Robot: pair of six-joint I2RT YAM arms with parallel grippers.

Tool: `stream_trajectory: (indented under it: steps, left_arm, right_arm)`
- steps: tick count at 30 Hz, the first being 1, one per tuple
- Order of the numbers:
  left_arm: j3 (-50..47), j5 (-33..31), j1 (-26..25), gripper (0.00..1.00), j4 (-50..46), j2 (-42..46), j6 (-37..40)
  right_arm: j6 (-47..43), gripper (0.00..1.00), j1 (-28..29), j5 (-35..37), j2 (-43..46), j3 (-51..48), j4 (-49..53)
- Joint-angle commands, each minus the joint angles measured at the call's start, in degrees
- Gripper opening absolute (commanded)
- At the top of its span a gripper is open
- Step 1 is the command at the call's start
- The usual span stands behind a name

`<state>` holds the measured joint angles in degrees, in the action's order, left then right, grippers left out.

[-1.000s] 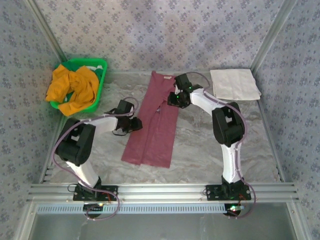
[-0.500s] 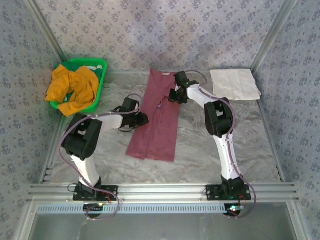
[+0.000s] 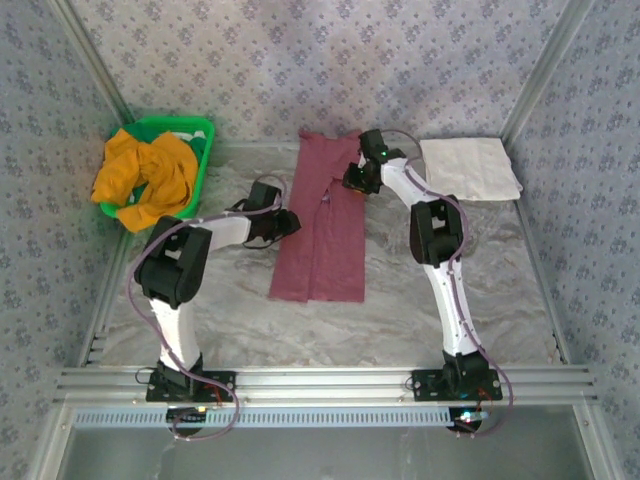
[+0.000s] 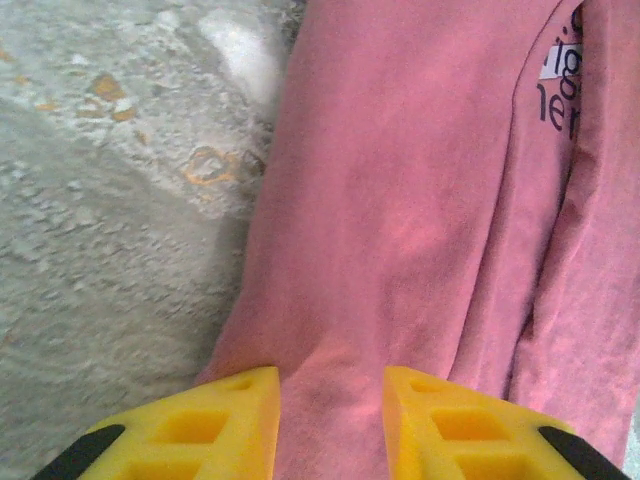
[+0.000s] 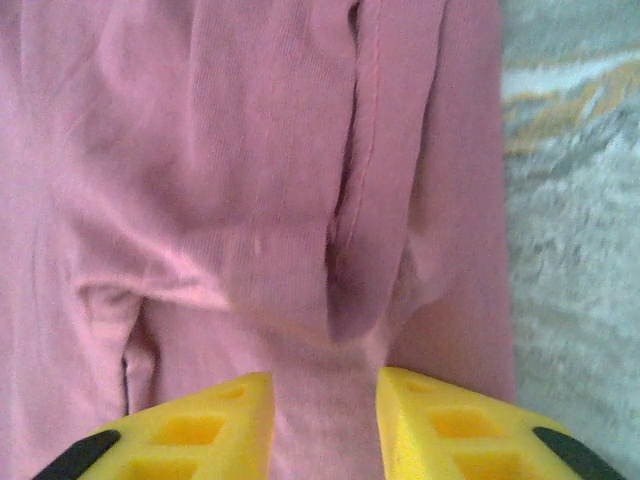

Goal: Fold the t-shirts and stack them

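Room: wallpapered walls [image 3: 330, 60] close in a marbled table [image 3: 430, 310], with both arms reaching in from the near edge.
Shirt's place: the maroon t-shirt [image 3: 325, 240] lies flat in the middle of the table, already folded in from the sides into a narrow strip.
Long axis: the strip runs near to far, collar end far, hem end near and leaning slightly left.
Left gripper: the left gripper [image 3: 287, 224] sits at the strip's left edge about halfway along it, so the cloth lies to its right. Its yellow fingers stand partly apart with maroon cloth in the gap. I cannot tell whether they pinch it.
Right gripper: the right gripper [image 3: 352, 180] sits at the right edge near the far end, so the cloth lies to its left. Its jaws are also partly apart over a ridge of cloth, and the grip is unclear.
Spread: the two grippers are on opposite edges and staggered along the strip. Neither is at the near hem.
Nearer arm: the left gripper is the closer one to the near hem, by my reckoning.
Next fold: probably across the long axis, near hem brought up to the far end, which would need both grippers at one end.
Others: the mustard t-shirt [image 3: 145, 180] is heaped in the green basket [image 3: 203, 126] far left, and a white folded cloth [image 3: 470, 168] lies far right.
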<state>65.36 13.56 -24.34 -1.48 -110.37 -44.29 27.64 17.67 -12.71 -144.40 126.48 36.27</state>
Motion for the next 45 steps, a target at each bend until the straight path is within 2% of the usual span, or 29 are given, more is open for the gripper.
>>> stream_trajectory:
  steps: [1, 6, 8, 10, 14, 18, 22, 27, 30, 37, 42, 45]
  left_arm:
    - [-3.11, -0.11, -0.43, 0.34, -0.24, 8.40, -0.72]
    - [-11.98, -1.86, -0.36, 0.41, -0.15, 22.81, 2.38]
    - [-16.23, -2.37, 0.40, 0.54, -0.57, 28.66, 4.78]
    - [-20.07, -0.30, 2.33, 0.60, -1.28, 32.78, 6.30]
    - [-27.52, 7.64, 7.33, 0.60, -1.90, 37.15, 7.22]
    - [-30.43, 9.19, 7.20, 0.59, -5.22, 38.01, 8.70]
    - [-31.77, 10.31, 6.21, 0.56, -5.81, 38.20, 8.33]
    - [-31.77, 8.14, 1.46, 0.55, -6.64, 36.86, 8.74]
    - [-31.78, 5.93, -0.48, 0.55, -7.29, 35.75, 8.80]
    - [-33.46, 5.50, -2.63, 0.54, -5.47, 34.55, 6.95]
    - [-33.17, 1.70, -3.67, 0.53, -9.87, 34.63, 7.77]
    - [-33.43, 1.66, -3.79, 0.53, -9.66, 34.51, 7.72]
  right_arm:
    - [-0.67, 0.38, 0.50, -3.60, 11.76, -7.31, -0.67]
    - [-2.79, 0.48, 0.83, -3.92, 31.97, -32.56, -12.80]
    - [-3.18, 0.49, 1.13, -4.49, 39.74, -43.83, -18.08]
    - [-3.73, 0.50, 1.58, -5.65, 46.15, -54.05, -22.64]
    - [-4.86, 0.52, 3.52, -2.72, 57.77, -70.11, -25.14]
    - [-3.39, 0.55, 6.78, -1.54, 65.71, -80.82, -29.04]
    - [-2.53, 0.54, 9.86, 0.62, 69.16, -85.08, -30.15]
    - [1.02, 0.54, 9.46, 0.30, 70.22, -90.02, -35.08]
    - [1.94, 0.53, 9.58, 1.20, 69.55, -90.98, -36.25]
    - [1.92, 0.52, 9.75, 1.42, 68.61, -91.10, -36.50]
    - [1.77, 0.52, 9.75, 2.32, 68.38, -91.49, -36.78]
    - [2.34, 0.52, 9.75, 2.20, 67.84, -92.02, -37.87]
